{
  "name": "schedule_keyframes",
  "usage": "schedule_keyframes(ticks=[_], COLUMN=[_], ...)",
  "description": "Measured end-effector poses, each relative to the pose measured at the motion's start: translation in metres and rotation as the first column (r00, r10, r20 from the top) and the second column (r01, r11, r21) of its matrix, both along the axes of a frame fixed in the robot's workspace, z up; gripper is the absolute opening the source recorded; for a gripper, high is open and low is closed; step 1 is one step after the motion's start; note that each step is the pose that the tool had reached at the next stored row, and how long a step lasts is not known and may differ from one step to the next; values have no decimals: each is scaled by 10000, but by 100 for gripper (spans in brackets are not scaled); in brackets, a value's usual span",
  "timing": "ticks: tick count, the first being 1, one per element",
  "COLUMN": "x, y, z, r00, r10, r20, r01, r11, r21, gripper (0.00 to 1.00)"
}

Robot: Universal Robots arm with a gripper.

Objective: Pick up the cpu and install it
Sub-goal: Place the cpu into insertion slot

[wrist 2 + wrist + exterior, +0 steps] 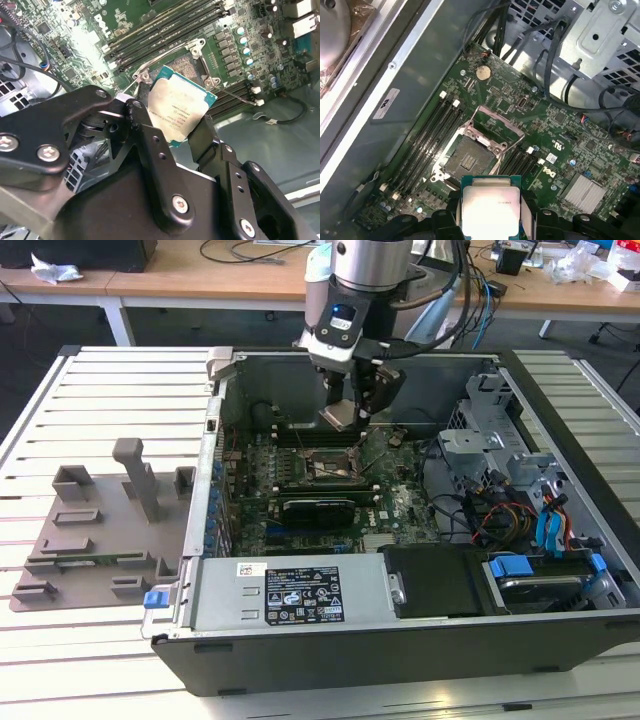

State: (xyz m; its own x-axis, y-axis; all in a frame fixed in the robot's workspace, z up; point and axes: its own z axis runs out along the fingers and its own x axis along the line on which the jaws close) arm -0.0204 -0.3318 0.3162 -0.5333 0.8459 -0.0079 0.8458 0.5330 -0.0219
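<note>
My gripper (348,412) hangs inside the open computer case, shut on the cpu (339,416), a flat silvery square chip with a thin rim. In the second wrist view the cpu (179,111) sits clamped between the black fingers (150,135), tilted above the motherboard. In the first wrist view the cpu (490,205) is held above and just beside the open socket (469,161), whose metal frame stands lifted. In the exterior view the socket (330,468) lies below the gripper, with a clear gap between chip and board.
The green motherboard (400,505) carries memory slots (427,145) beside the socket and a long black card (320,508). Case walls (215,420), a drive cage (490,430) and cables (500,520) ring the board. A grey fixture (100,530) lies on the slatted table at the exterior view's left.
</note>
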Motion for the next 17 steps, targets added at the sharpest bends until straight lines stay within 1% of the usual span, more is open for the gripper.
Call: schedule_keyframes(ticks=[2,8,10,14,17], x=[0,0,0,0,0], y=[0,0,0,0,0], z=[0,0,-1,-1,-1], r00=[9995,9967,9942,9893,9844], r10=[-320,-809,-1075,-1462,-1757], r20=[0,1,0,0,1], r01=[320,809,1075,1462,1757], r11=[9995,9967,9942,9893,9844], r21=[0,0,0,0,-6], gripper=[55,55,55,55,55])
